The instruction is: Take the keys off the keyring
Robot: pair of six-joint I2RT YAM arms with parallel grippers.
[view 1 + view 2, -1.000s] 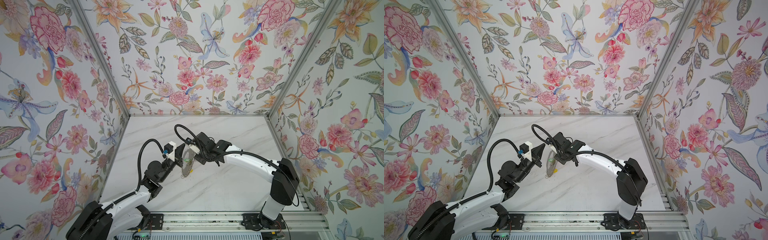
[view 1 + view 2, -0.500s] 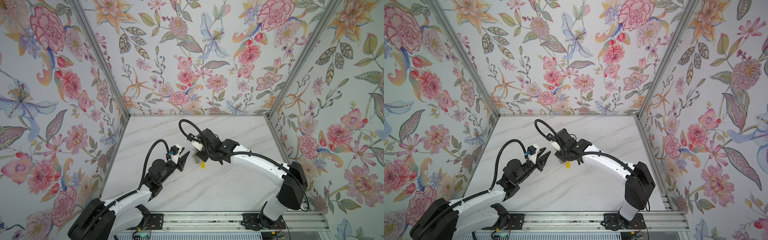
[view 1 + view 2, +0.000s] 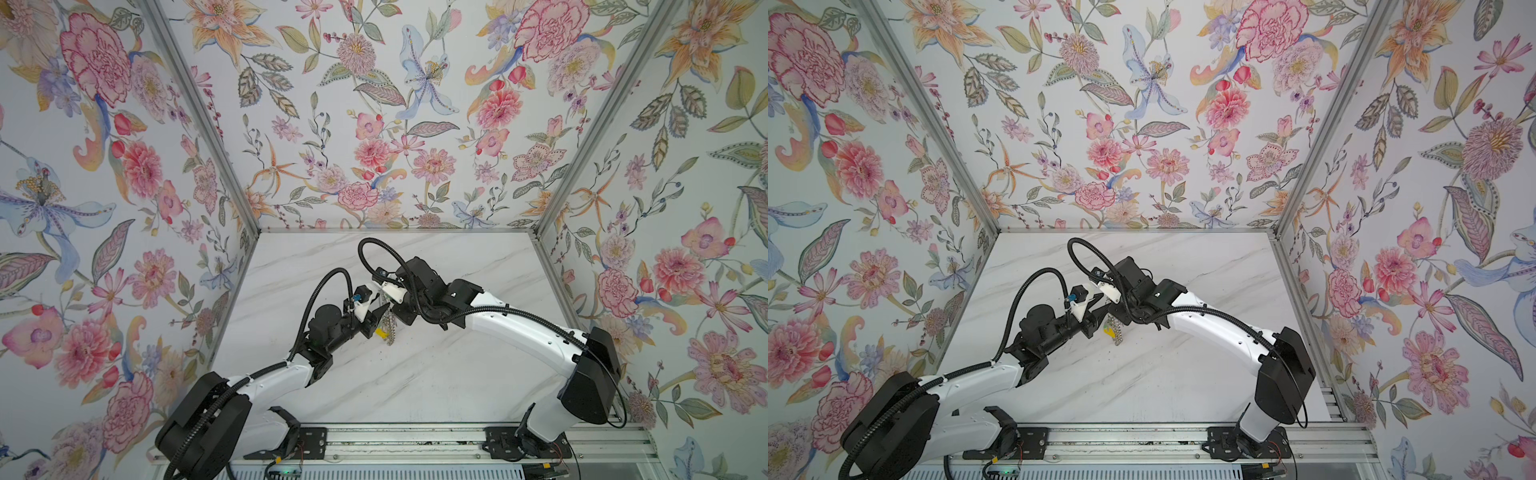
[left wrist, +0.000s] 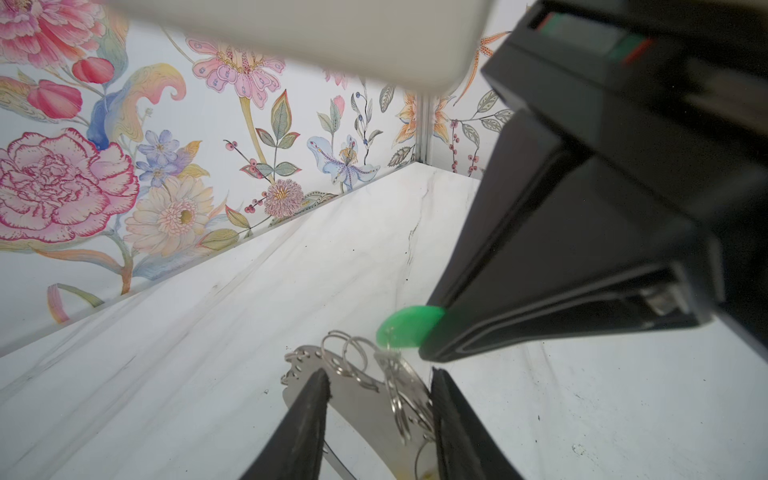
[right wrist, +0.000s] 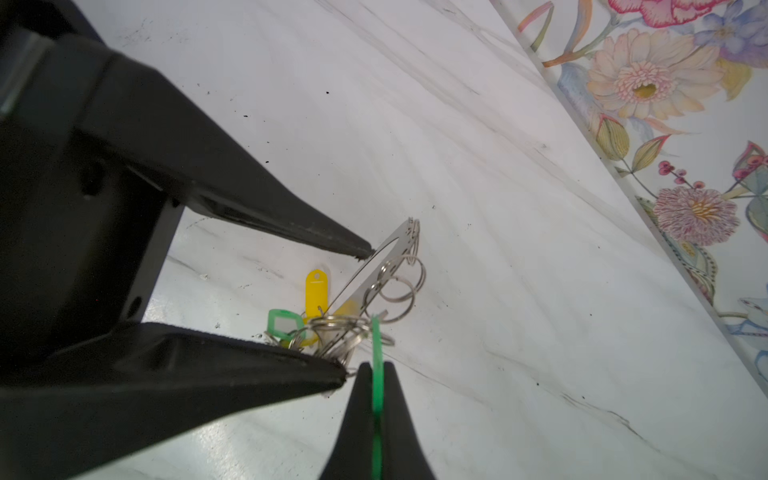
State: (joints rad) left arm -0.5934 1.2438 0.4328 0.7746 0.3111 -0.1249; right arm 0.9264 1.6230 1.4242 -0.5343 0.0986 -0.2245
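About as close together as a moment ago, the two grippers meet just below the middle of the frame in both top views.

From the lower left of the frame the left arm (image 3: 266, 378) reaches up and right. The left gripper (image 3: 379, 322) has its jaws parted. In the left wrist view its black fingers (image 4: 309, 415) stand on either side of the keyring (image 4: 357, 399). In the right wrist view one tip sits at the plate's edge and the other against the bunched wire rings (image 5: 399, 282). I can't tell whether they press on it.

The keyring (image 3: 389, 330) stands edge-on over the table, right between the two grippers. A yellow tag (image 3: 379, 332) shows at its left side, and another tag with a green frame (image 5: 282, 324) sits among the keys (image 5: 340, 345) low in the bunch. I can't tell whether the bottom of it touches the table.

From the right side of the frame the right gripper (image 3: 392, 311) comes in and down. Its jaws are pinched tight on a green tag (image 5: 377, 345), held edge-on, with that tag's ring caught up in the bunch.
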